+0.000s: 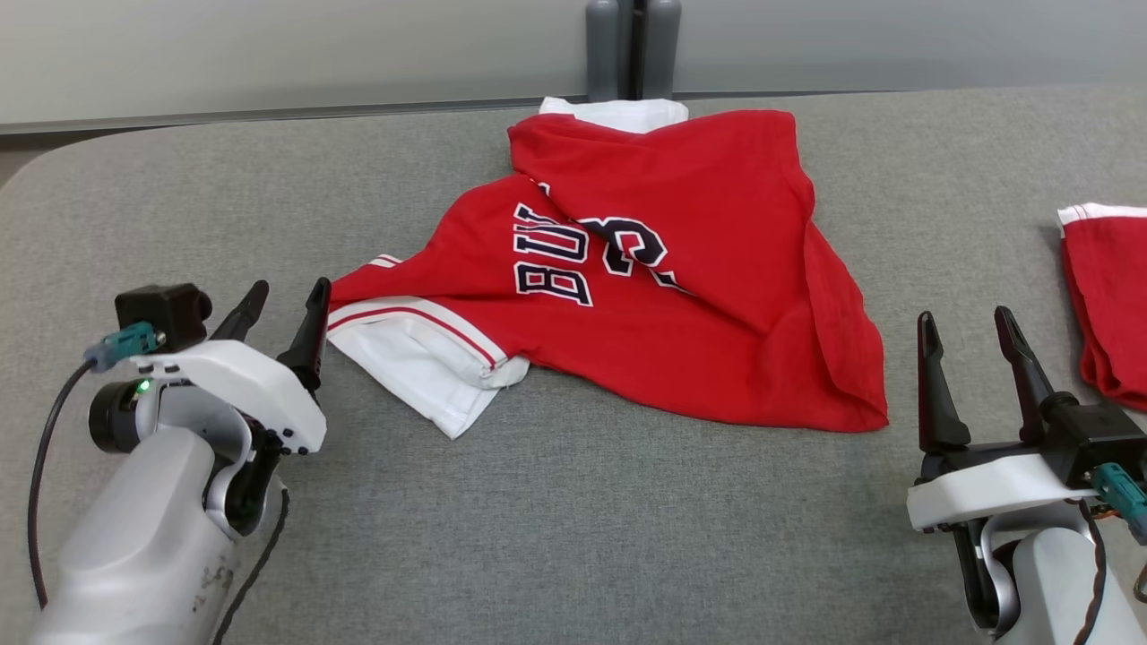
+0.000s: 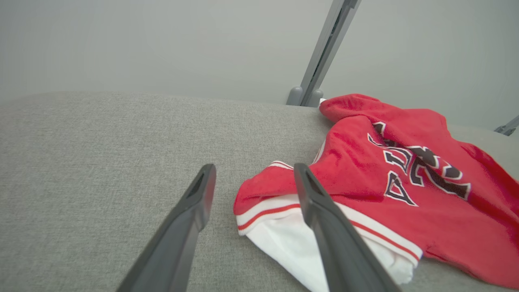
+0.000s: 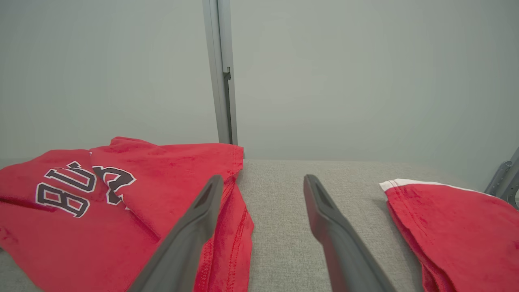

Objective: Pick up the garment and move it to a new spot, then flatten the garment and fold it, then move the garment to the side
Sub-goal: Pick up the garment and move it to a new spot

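The garment (image 1: 663,278) is a red shirt with dark lettering and white sleeves, lying crumpled at the middle of the grey table (image 1: 573,502). Its white sleeve (image 1: 421,358) with a red stripe sticks out toward the left. My left gripper (image 1: 280,309) stands open just left of that sleeve, apart from it. In the left wrist view the garment (image 2: 405,178) lies right of my open left gripper (image 2: 253,178). My right gripper (image 1: 966,331) is open at the lower right, just off the shirt's right corner. In the right wrist view the garment (image 3: 101,202) lies to the left of my right gripper (image 3: 263,186).
A second red garment (image 1: 1107,296) with a white edge lies at the table's right edge, also in the right wrist view as the second garment (image 3: 458,223). A grey post (image 1: 633,49) stands behind the table at the wall. The table's front is bare grey cloth.
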